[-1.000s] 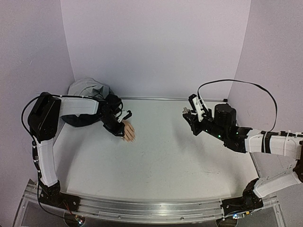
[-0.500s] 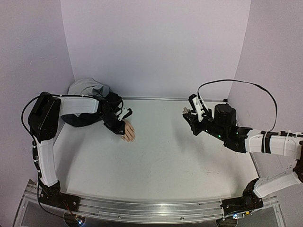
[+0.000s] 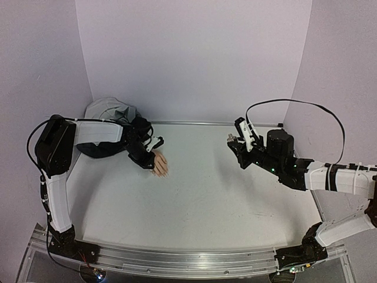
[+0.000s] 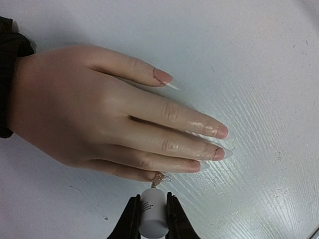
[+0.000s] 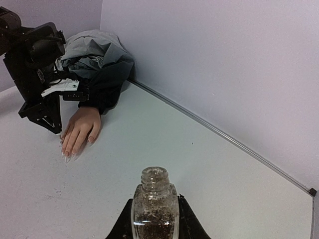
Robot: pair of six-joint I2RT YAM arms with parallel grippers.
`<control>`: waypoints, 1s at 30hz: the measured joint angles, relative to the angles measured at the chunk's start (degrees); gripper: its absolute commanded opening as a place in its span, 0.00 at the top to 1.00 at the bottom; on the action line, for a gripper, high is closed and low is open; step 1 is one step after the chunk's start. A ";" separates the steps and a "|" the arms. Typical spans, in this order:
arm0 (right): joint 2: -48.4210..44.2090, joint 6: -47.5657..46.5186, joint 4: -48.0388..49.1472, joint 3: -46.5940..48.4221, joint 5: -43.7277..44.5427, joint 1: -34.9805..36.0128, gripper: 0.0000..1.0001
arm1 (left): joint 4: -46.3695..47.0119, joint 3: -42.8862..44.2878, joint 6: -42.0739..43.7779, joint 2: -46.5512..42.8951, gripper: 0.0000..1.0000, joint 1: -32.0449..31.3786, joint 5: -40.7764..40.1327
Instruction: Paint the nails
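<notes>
Overhead, left-wrist and right-wrist views of a nail-painting set-up on a white table [image 3: 206, 200] enclosed by pale lilac walls [image 3: 194, 59]. A peach mannequin hand [image 4: 75, 109] lies palm down at the far left of the table. Its wrist emerges from the dark cuff [image 4: 7, 50] of a grey and black jacket [image 3: 109, 112] bundled in the far left corner. Its fingers are extended flat on the surface and point away from the sleeve. The nails [image 4: 222, 131] are pinkish with long clear tips. Those of the thumb, index, middle and ring fingers are plainly visible in the left-wrist view, and shiny patches show on the skin of the index and middle fingers. The left gripper [image 4: 152, 200] hangs directly over the little-finger side of the hand, its jaws closed narrowly on a white cap [image 4: 152, 219]. From this cap a short glitter-laden brush [image 4: 159, 178] projects, and its tip meets the end of the little finger, whose nail is hidden beneath it. The right gripper [image 5: 155, 209] is raised above the right half of the table, well apart from the mannequin hand. Its jaws clamp an upright, uncapped clear bottle [image 5: 154, 199] containing dark glittery polish, with the open neck uppermost. A black cable [image 3: 294, 103] loops above the right arm.
</notes>
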 measured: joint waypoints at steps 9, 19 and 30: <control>0.00 0.02 0.00 0.00 0.00 0.00 1.00 | -0.09 -1.42 0.00 -0.02 1.00 0.00 -0.24; 0.00 0.02 0.00 0.00 0.00 0.00 1.00 | -0.02 -1.38 0.00 -0.02 1.00 0.00 0.28; 0.00 0.02 0.00 0.00 -0.07 0.00 1.00 | 0.02 -1.38 -0.02 -0.02 1.00 0.00 0.79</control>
